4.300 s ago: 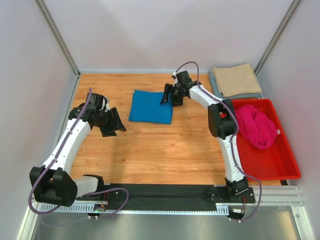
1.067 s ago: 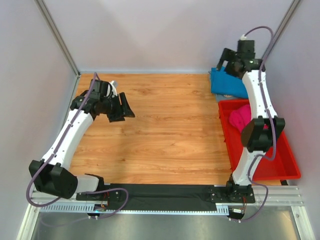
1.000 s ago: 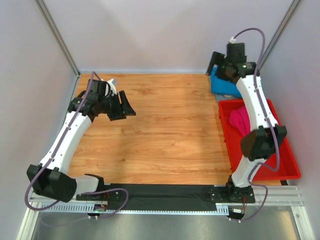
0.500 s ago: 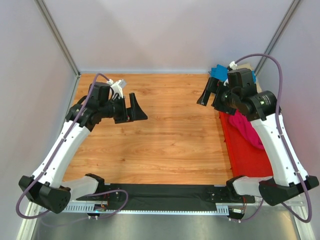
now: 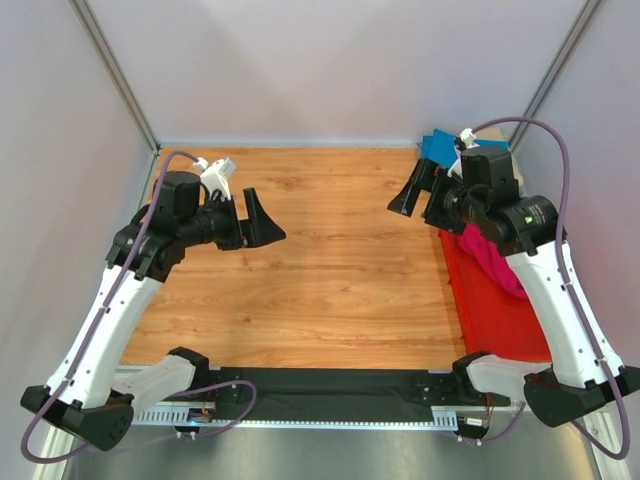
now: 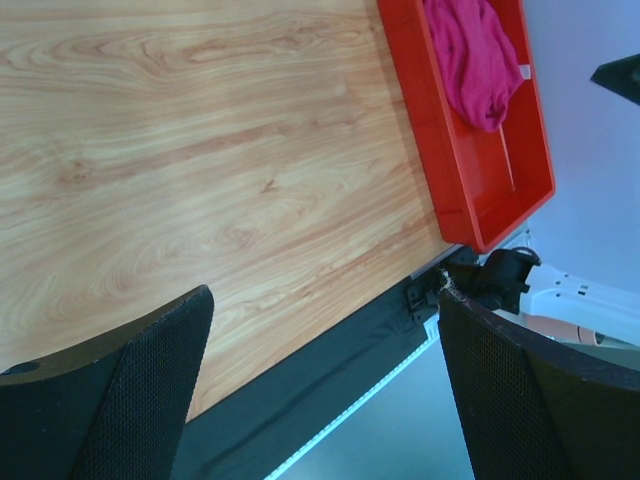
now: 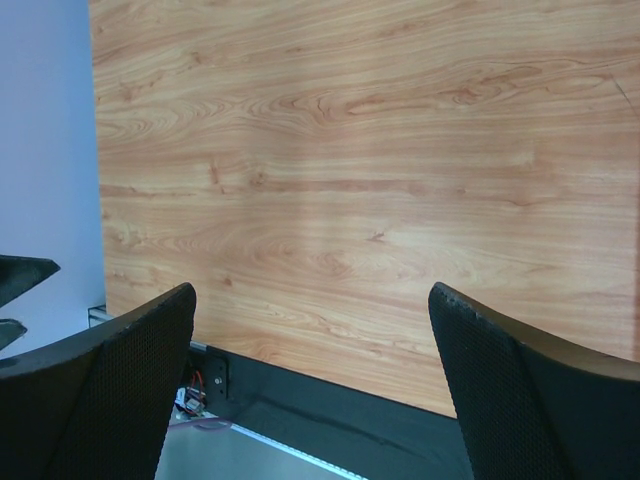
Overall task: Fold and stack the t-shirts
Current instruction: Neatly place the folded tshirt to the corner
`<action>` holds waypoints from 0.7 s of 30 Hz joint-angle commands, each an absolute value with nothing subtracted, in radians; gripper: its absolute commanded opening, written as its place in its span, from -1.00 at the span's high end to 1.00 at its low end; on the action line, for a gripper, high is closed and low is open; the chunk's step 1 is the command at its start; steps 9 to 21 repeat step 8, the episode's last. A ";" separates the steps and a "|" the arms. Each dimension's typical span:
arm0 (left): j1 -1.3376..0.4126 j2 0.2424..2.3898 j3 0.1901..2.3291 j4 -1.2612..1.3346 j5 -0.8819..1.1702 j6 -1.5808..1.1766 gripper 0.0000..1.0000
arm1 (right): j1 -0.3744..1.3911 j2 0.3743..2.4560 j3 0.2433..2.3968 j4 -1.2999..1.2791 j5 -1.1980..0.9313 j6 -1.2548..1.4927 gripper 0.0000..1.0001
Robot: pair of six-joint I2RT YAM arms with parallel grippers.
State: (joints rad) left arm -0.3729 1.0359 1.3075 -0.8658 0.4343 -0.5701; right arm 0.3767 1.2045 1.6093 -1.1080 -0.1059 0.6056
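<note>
Gap was seen wide at left gripper, right gripper; magenta pink cloth t-shirt bunched in red plastic bin.

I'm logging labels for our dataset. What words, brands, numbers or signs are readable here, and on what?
No text is readable in any view.
The small white tag on the magenta t-shirt in the red bin: too small to read.

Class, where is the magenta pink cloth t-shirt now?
Top view: the pink t-shirt lies in the red plastic bin, right table edge, partly behind the right arm.
</note>
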 commanded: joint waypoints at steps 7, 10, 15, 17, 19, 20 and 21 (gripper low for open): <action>-0.377 1.029 1.387 -0.819 0.399 -0.568 -0.99 | 0.377 1.152 1.534 -1.015 -0.112 0.614 -1.00; -0.377 1.031 1.394 -0.821 0.399 -0.565 -0.99 | 0.379 1.151 1.535 -1.017 -0.107 0.617 -1.00; -0.377 1.031 1.394 -0.821 0.399 -0.565 -0.99 | 0.379 1.151 1.535 -1.017 -0.107 0.617 -1.00; -0.377 1.031 1.394 -0.821 0.399 -0.565 -0.99 | 0.379 1.151 1.535 -1.017 -0.107 0.617 -1.00; -0.377 1.031 1.394 -0.821 0.399 -0.565 -0.99 | 0.379 1.151 1.535 -1.017 -0.107 0.617 -1.00; -0.377 1.031 1.394 -0.821 0.399 -0.565 -0.99 | 0.379 1.151 1.535 -1.017 -0.107 0.617 -1.00; -0.377 1.031 1.394 -0.821 0.399 -0.565 -0.99 | 0.379 1.151 1.535 -1.017 -0.107 0.617 -1.00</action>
